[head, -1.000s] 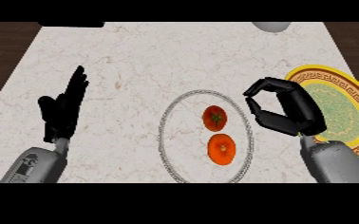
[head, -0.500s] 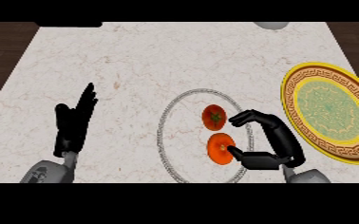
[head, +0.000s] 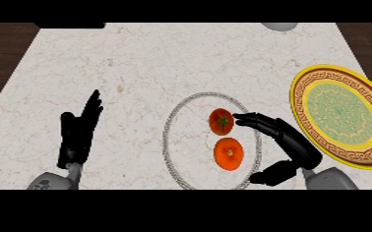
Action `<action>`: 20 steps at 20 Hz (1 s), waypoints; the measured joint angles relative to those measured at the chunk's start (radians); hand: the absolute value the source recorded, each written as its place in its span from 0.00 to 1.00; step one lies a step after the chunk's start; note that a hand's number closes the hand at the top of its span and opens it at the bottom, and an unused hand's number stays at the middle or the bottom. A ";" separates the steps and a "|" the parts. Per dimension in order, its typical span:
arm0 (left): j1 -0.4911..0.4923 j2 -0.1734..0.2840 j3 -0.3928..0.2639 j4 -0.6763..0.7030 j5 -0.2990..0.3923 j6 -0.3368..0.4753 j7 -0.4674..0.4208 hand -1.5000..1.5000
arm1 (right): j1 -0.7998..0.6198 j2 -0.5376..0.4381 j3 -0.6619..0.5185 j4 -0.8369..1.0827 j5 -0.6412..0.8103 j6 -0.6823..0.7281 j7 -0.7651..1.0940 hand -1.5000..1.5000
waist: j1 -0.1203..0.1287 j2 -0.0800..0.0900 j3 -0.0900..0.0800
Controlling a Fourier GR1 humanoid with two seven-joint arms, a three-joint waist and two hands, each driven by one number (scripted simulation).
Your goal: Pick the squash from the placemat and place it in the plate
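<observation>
Reaching over the round placemat (head: 172, 142) now rather than curling closer in like half a second ago, the right hand (head: 287, 142) has fingers (head: 251, 119) apart, tips touching the upper tomato (head: 221, 121), left hand (head: 78, 132) resting open on the worktop (head: 160, 64), plate (head: 338, 113) at right.

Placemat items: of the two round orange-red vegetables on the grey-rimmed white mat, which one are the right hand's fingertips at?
The upper, redder one with the dark stem: the right hand has its fingertips at its right side. The lower, orange one lies between fingers and thumb, untouched.
</observation>
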 measured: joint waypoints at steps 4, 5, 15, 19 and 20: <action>0.005 -0.007 0.001 -0.003 -0.011 0.004 0.008 0.50 | -0.066 -0.054 0.023 -0.068 0.105 0.016 0.145 0.00 | -0.003 -0.001 -0.001; 0.010 -0.003 0.008 -0.002 -0.008 -0.002 0.009 0.50 | -0.070 -0.062 0.038 -0.087 0.133 0.023 0.178 0.00 | -0.003 -0.001 -0.001; 0.006 -0.017 0.026 -0.022 -0.034 -0.008 0.040 0.50 | -0.144 -0.078 0.154 -0.208 0.248 0.284 0.520 0.00 | -0.003 0.001 -0.001; 0.015 -0.035 0.042 -0.013 -0.059 -0.028 0.029 0.50 | -0.164 -0.029 0.154 -0.191 0.291 0.355 0.577 0.00 | -0.002 0.002 0.000; 0.008 -0.042 0.050 0.001 -0.066 -0.034 0.023 0.50 | -0.162 -0.028 0.147 -0.166 0.307 0.356 0.557 0.00 | -0.002 0.002 0.000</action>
